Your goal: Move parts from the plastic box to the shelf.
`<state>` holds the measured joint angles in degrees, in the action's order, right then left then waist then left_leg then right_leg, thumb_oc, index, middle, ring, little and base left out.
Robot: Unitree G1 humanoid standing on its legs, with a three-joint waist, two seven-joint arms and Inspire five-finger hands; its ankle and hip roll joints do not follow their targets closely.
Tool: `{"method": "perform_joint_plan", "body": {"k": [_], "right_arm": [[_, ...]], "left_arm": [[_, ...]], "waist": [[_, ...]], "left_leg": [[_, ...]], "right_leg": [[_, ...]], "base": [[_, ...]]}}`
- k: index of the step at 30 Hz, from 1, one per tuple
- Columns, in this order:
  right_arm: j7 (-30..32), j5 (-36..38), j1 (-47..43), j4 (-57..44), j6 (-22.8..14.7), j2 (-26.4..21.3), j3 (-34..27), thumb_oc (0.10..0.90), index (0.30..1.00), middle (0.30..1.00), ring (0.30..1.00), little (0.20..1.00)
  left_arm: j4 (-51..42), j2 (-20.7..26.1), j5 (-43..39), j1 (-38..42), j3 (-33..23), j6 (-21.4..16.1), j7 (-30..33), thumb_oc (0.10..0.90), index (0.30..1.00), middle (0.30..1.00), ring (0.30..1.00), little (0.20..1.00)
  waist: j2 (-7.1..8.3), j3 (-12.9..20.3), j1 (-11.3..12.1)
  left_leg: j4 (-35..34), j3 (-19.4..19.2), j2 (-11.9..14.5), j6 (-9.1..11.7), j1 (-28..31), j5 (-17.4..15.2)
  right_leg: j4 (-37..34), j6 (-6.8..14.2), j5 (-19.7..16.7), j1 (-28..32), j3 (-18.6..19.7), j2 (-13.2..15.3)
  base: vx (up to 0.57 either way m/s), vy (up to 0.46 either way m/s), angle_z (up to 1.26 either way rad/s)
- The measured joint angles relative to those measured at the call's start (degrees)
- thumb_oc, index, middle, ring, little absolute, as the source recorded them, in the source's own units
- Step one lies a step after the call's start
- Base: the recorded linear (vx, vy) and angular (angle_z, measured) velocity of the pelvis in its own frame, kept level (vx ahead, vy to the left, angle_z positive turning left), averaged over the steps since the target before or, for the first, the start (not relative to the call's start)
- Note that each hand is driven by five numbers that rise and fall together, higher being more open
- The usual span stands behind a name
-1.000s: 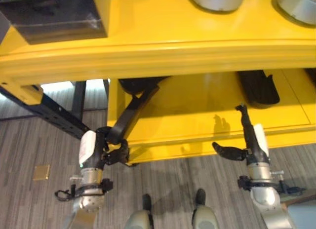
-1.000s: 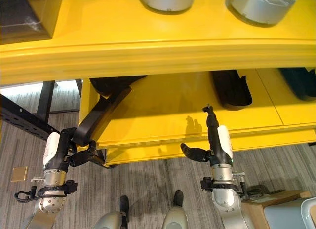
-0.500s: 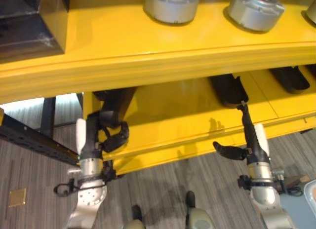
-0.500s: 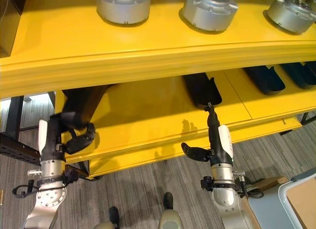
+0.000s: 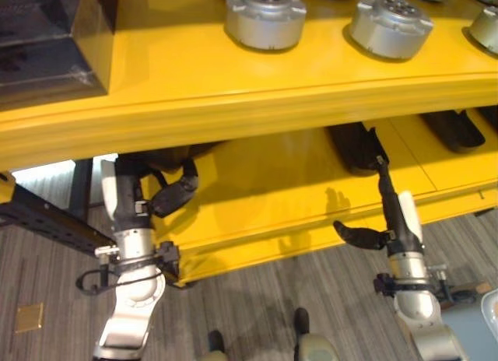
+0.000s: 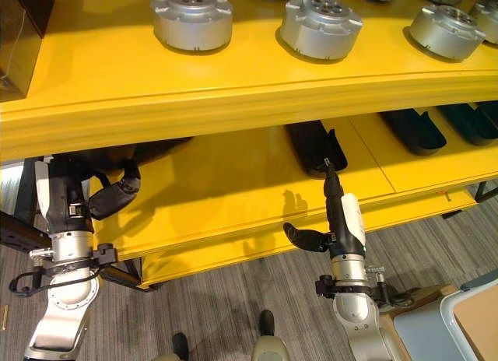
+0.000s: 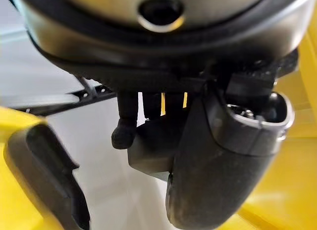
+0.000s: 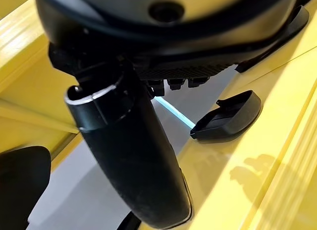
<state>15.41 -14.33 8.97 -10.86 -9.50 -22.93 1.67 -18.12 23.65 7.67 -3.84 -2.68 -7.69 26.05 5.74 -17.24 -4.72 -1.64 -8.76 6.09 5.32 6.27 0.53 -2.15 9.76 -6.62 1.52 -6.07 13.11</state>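
My left hand (image 5: 136,201) reaches in at the left end of the yellow lower shelf (image 5: 272,190), fingers and thumb curled on a long black part (image 5: 159,155) that runs back under the upper shelf. In the left wrist view its fingers wrap the black part (image 7: 148,148), and another black part (image 7: 49,175) lies on the yellow surface beside it. My right hand (image 5: 393,213) stands upright at the lower shelf's front edge, open, thumb stuck out sideways, holding nothing. Just behind its fingertips lies a black part (image 5: 354,147).
Silver round parts (image 5: 266,17) stand in a row on the upper shelf, with a dark plastic box (image 5: 47,34) at its left end. More black parts (image 5: 455,127) lie on the lower shelf's right side. A black frame (image 5: 47,225) runs at the left; a cardboard-filled bin (image 6: 475,314) sits lower right.
The camera has shifted. My left hand has risen and carried the long black part in under the upper shelf. The right hand has stayed as it was.
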Motion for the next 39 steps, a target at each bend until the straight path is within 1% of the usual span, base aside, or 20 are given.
{"method": "perform_joint_plan", "body": {"k": [2, 3, 5, 8, 12, 17, 20, 22, 24, 26, 27, 32, 35, 36, 38, 39], "right_arm": [[0.0, 0.0, 0.0, 0.0, 0.0, 0.0, 0.0, 0.9, 1.0, 1.0, 1.0, 1.0], [0.0, 0.0, 0.0, 0.0, 0.0, -0.1, 0.0, 0.9, 1.0, 1.0, 1.0, 1.0], [0.0, 0.0, 0.0, 0.0, 0.0, -0.2, 0.0, 0.9, 1.0, 1.0, 1.0, 1.0], [-0.2, 0.0, -0.2, 0.4, 0.0, -0.3, 0.0, 0.9, 1.0, 1.0, 1.0, 1.0], [-0.2, 0.0, -0.3, 0.6, 0.0, -0.3, 0.0, 0.9, 1.0, 1.0, 1.0, 1.0], [-0.9, 0.0, -0.7, 0.7, 1.0, -0.4, 0.4, 0.9, 1.0, 1.0, 1.0, 1.0], [-1.4, 0.0, -1.4, 2.4, 1.4, -0.4, 1.0, 0.9, 1.0, 1.0, 1.0, 1.0], [-2.0, 0.0, -1.4, 2.7, 2.3, -0.4, 1.1, 0.9, 1.0, 1.0, 1.0, 1.0], [-2.9, 0.0, -1.5, 2.7, 2.4, -0.4, 2.2, 0.9, 1.0, 1.0, 1.0, 1.0], [-3.4, -0.1, -0.6, 2.7, 2.5, -0.5, 2.4, 0.9, 1.0, 1.0, 1.0, 1.0], [-3.4, 0.0, -0.1, 2.7, 2.5, -0.5, 2.4, 0.9, 1.0, 1.0, 1.0, 1.0], [-4.6, 0.0, 0.3, 2.7, 2.9, -0.5, 3.1, 0.9, 1.0, 1.0, 1.0, 1.0], [-5.2, 0.0, 0.2, 2.7, 2.9, -0.4, 3.1, 0.9, 1.0, 1.0, 1.0, 1.0], [-5.8, 0.1, 0.2, 2.7, 3.0, -0.1, 3.1, 0.9, 1.0, 1.0, 1.0, 1.0], [-6.3, 0.7, 0.5, 2.7, 3.2, 0.7, 3.0, 0.9, 1.0, 1.0, 1.0, 1.0], [-6.7, 1.3, 0.7, 2.7, 3.4, 1.2, 3.0, 0.9, 1.0, 1.0, 1.0, 1.0]], "left_arm": [[0.7, 0.4, 1.9, 0.0, 0.0, 0.1, 0.5, 0.4, 0.3, 0.3, 0.3, 0.3], [5.0, 3.0, 6.2, 0.1, -0.9, 0.7, 1.2, 0.4, 0.3, 0.3, 0.3, 0.3], [8.1, 4.3, 9.1, 0.3, -1.8, 1.7, 1.3, 0.4, 0.3, 0.3, 0.3, 0.3], [14.1, 7.3, 14.9, 0.5, -1.8, 4.0, 1.3, 0.4, 0.3, 0.3, 0.3, 0.3], [17.7, 8.1, 20.5, 0.5, -1.9, 7.7, 1.1, 0.4, 0.3, 0.3, 0.3, 0.3], [19.1, 8.9, 25.2, 0.9, -1.5, 9.7, 0.6, 0.4, 0.3, 0.3, 0.3, 0.3], [22.1, 9.8, 27.4, 2.7, -1.4, 10.4, 0.1, 0.4, 0.3, 0.3, 0.3, 0.3], [25.7, 10.2, 29.2, 5.2, -0.7, 11.8, -0.8, 0.4, 0.3, 0.3, 0.3, 0.3], [29.2, 11.8, 29.5, 7.8, 0.3, 14.0, -2.5, 0.4, 0.3, 0.3, 0.3, 0.3], [30.2, 12.3, 30.2, 8.4, 0.7, 15.2, -4.2, 0.4, 0.3, 0.3, 0.3, 0.3], [31.5, 12.6, 31.5, 9.2, 1.7, 15.3, -4.4, 0.4, 0.3, 0.3, 0.3, 0.3], [32.8, 14.0, 32.1, 12.5, 5.3, 16.0, -9.5, 0.4, 0.3, 0.3, 0.3, 0.3], [32.8, 14.4, 30.6, 14.4, 6.5, 15.1, -12.9, 0.4, 0.3, 0.3, 0.3, 0.3], [32.8, 16.1, 25.0, 14.7, 7.3, 12.8, -16.1, 0.4, 0.3, 0.3, 0.3, 0.3], [32.4, 19.4, 18.8, 14.4, 9.1, 11.3, -20.2, 0.4, 0.3, 0.3, 0.3, 0.3], [32.4, 20.9, 13.2, 14.4, 10.1, 10.1, -22.9, 0.4, 0.3, 0.3, 0.3, 0.3]], "waist": [[-0.09, 0.0, 0.0], [-0.55, 0.3, -0.1], [-0.98, 0.6, -0.1], [-1.74, 1.7, -0.6], [-2.09, 2.4, -1.1], [-2.1, 2.4, -1.6], [-2.14, 2.4, -1.8], [-2.35, 2.5, -2.4], [-2.42, 2.6, -3.1], [-2.47, 2.6, -4.1], [-2.5, 2.6, -4.1], [-2.5, 2.6, -4.3], [-2.51, 2.6, -4.3], [-2.57, 2.6, -4.3], [-2.69, 2.6, -4.6], [-2.86, 2.6, -4.7]], "left_leg": [[0.0, 0.1, 0.0, 0.0, 0.0, 0.0], [-0.1, 0.1, 0.0, 0.0, 0.4, 0.0], [-0.2, 0.2, 0.2, 0.1, 0.6, 0.0], [-0.7, 0.2, 0.3, 0.2, 0.8, 0.1], [-0.9, 0.2, 0.5, 0.3, 1.1, 0.2], [-0.9, 0.0, 0.9, 0.3, 1.2, 0.2], [-1.0, -0.2, 0.9, 0.3, 1.9, 0.2], [-1.4, -0.3, 0.9, 0.4, 2.0, 0.2], [-1.5, -0.4, 0.9, 0.5, 2.0, 0.4], [-1.6, -0.6, 1.0, 0.6, 2.0, 0.4], [-1.7, -0.5, 1.1, 0.6, 2.0, 0.4], [-1.8, -0.5, 1.4, 0.7, 1.9, 0.5], [-1.8, -0.5, 1.4, 0.7, 1.9, 0.5], [-1.8, -0.5, 1.4, 0.8, 2.0, 0.5], [-1.9, -0.6, 1.4, 0.8, 2.0, 0.5], [-1.9, -0.6, 1.4, 0.8, 2.0, 0.5]], "right_leg": [[0.0, 0.0, 0.0, 0.0, 0.0, 0.0], [-0.3, 0.0, 0.0, 0.7, -0.1, -0.1], [-0.5, 0.0, 0.0, 1.0, -0.3, -0.1], [-0.9, -0.1, 0.0, 1.2, -0.6, -0.3], [-1.4, -0.2, -0.1, 1.6, -0.6, -0.6], [-1.5, -0.3, -0.2, 1.6, -0.6, -0.9], [-1.5, -0.3, -0.2, 2.0, -0.5, -0.9], [-1.7, -0.4, -0.2, 2.0, -0.4, -0.9], [-1.8, -0.5, -0.3, 2.0, -0.4, -1.0], [-2.1, -0.7, -0.5, 1.9, -0.2, -1.1], [-2.1, -0.7, -0.5, 1.9, -0.2, -1.2], [-2.2, -0.7, -0.5, 1.9, -0.2, -1.6], [-2.2, -0.7, -0.5, 1.9, -0.2, -1.6], [-2.2, -0.7, -0.5, 1.9, -0.1, -1.6], [-2.4, -0.7, -0.5, 2.0, -0.1, -1.6], [-2.4, -0.7, -0.6, 2.0, -0.1, -1.6]], "base": [[0.0, 0.0, 0.0], [0.0, 0.0, 0.0], [0.01, -0.009, 0.02], [0.04, -0.012, 0.01], [0.0, 0.0, 0.0], [0.0, -0.004, -0.02], [0.03, -0.009, -0.05], [0.0, 0.0, 0.0], [0.0, -0.008, -0.02], [-0.01, -0.011, -0.02], [0.0, 0.0, 0.0], [0.0, 0.0, 0.0], [-0.01, -0.003, 0.0], [0.0, 0.0, 0.0], [0.03, 0.003, -0.01], [0.0, 0.0, 0.0]]}}
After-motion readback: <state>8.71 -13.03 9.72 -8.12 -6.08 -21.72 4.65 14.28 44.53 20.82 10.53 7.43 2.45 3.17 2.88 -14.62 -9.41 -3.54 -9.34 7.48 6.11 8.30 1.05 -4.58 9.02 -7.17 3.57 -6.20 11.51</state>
